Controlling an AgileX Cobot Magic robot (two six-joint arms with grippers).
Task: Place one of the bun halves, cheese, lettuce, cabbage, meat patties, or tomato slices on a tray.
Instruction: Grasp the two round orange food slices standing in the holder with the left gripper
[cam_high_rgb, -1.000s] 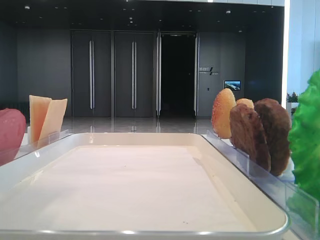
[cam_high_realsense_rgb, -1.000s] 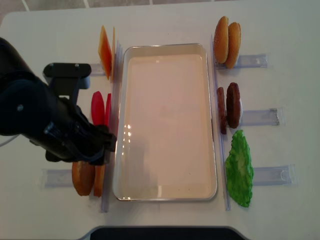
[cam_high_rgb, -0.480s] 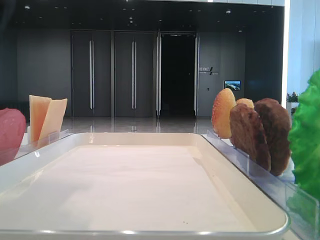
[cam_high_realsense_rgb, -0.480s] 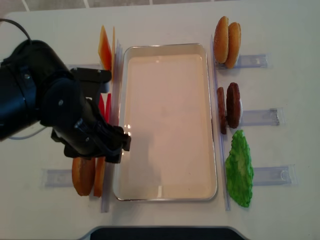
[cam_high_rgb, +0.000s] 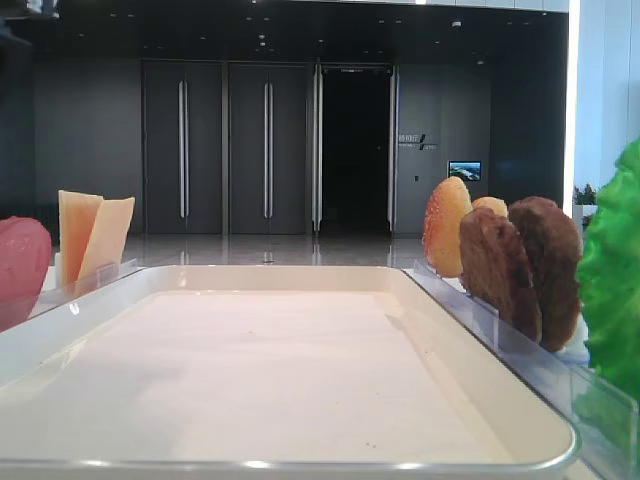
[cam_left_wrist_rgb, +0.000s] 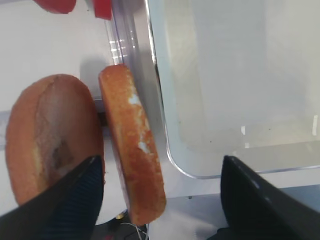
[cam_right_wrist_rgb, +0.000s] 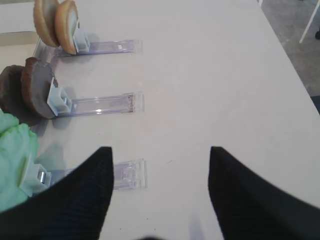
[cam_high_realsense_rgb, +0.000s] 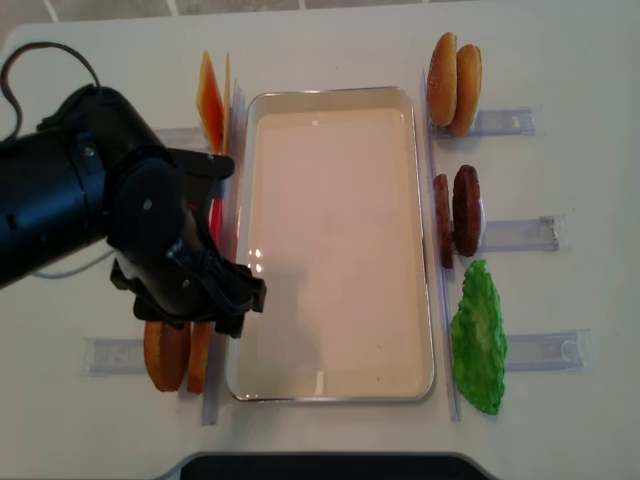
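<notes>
The cream-white tray (cam_high_realsense_rgb: 335, 385) lies bare in the middle of the table. Two bun halves (cam_high_realsense_rgb: 167, 358) stand on edge in a clear holder off its front left corner. My left gripper (cam_high_realsense_rgb: 210, 312) hangs open just above them. In the left wrist view the thinner bun half (cam_left_wrist_rgb: 132, 150) stands between the open fingers, the other bun half (cam_left_wrist_rgb: 50, 135) sits by the left finger, and the left gripper (cam_left_wrist_rgb: 160, 167) holds nothing. Cheese (cam_high_realsense_rgb: 210, 100) and tomato slices (cam_high_realsense_rgb: 213, 215) stand behind it. Meat patties (cam_high_realsense_rgb: 457, 212) and lettuce (cam_high_realsense_rgb: 479, 338) line the right side. My right gripper (cam_right_wrist_rgb: 160, 155) is open over bare table.
Domed bun tops (cam_high_realsense_rgb: 453, 84) stand at the back right. Clear plastic strips (cam_right_wrist_rgb: 105, 102) run outward from each holder on the table. The left arm's black body (cam_high_realsense_rgb: 90, 200) covers most of the tomato slices. The table's front edge lies a little way in front of the bun halves.
The left arm has shifted slightly right, staying over the bun halves. Its jaws stay wide open. Nothing else has moved.
</notes>
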